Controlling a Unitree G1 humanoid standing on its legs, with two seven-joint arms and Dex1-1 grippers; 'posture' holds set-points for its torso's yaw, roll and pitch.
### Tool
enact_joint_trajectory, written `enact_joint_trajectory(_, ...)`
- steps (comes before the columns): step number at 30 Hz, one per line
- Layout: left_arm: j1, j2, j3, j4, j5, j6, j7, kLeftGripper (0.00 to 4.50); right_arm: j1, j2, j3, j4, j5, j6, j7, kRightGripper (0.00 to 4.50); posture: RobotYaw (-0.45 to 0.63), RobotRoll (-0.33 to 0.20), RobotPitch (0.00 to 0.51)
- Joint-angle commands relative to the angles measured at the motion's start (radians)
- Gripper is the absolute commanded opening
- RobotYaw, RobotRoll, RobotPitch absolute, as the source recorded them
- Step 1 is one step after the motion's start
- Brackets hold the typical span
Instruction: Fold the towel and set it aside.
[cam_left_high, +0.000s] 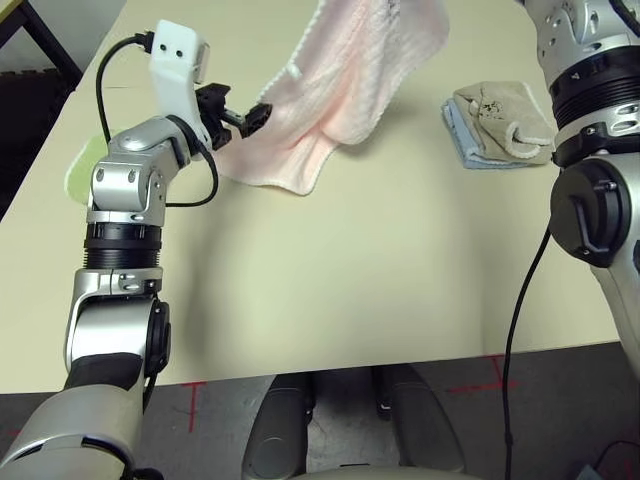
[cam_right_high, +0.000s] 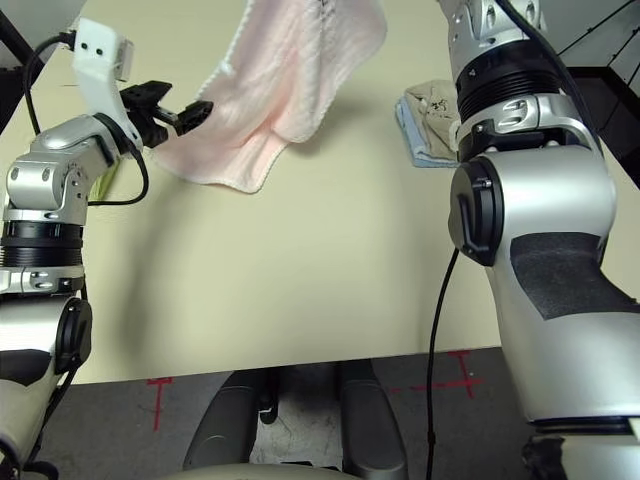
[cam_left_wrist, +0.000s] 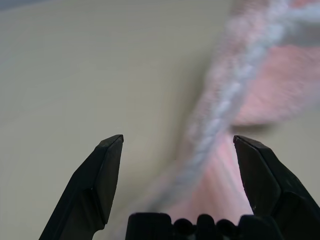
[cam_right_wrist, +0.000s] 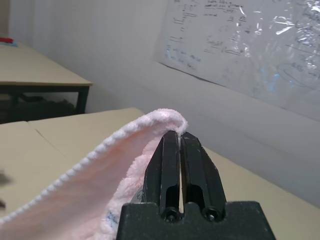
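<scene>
Beige table (cam_left_high: 330, 290) as landmark, near edge bare. Left gripper (cam_left_high: 250, 118) well above its left part, fingers (cam_left_wrist: 100, 175) spread wide on either side of the white stitched hem, at the low corner of the pale pink towel (cam_left_high: 340, 80). Towel hung slantwise over the table's middle, bottom corner resting on the surface, top edge pinched between the pressed-together fingers (cam_right_wrist: 172, 165) of the right gripper (cam_right_wrist: 179, 137). Folded beige and blue towels (cam_left_high: 500, 125) on the table's right part, beyond. Light green cloth (cam_left_high: 80, 165) at the table's left edge.

beige table (cam_left_high: 330, 290), towel (cam_left_high: 300, 150) trailing, folded beige and blue towels (cam_left_high: 498, 125)
</scene>
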Motion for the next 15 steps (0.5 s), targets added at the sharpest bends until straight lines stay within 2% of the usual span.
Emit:
enact_joint_trajectory(1,0.073,0.019,-0.027,0.034,0.02,-0.045,-0.065,4.5,-0.011,0.004,-0.013,-0.021,0.015,-0.013,0.016,0.01,0.04,0.0,0.223)
enact_joint_trajectory(5,0.106,0.072,-0.036,0.112,0.054,-0.108,-0.125,4.5,-0.015,0.004,-0.011,-0.023,0.016,-0.011,0.024,0.01,0.03,0.0,0.223)
enact_joint_trajectory(10,0.057,0.124,-0.033,0.3,0.13,-0.282,-0.104,4.5,-0.011,0.006,-0.012,-0.038,0.022,-0.004,0.036,0.01,0.03,0.0,0.222)
enact_joint_trajectory(15,0.03,0.165,-0.036,0.383,0.175,-0.373,-0.125,4.5,-0.007,0.005,-0.011,-0.047,0.026,-0.002,0.041,0.01,0.03,0.0,0.22)
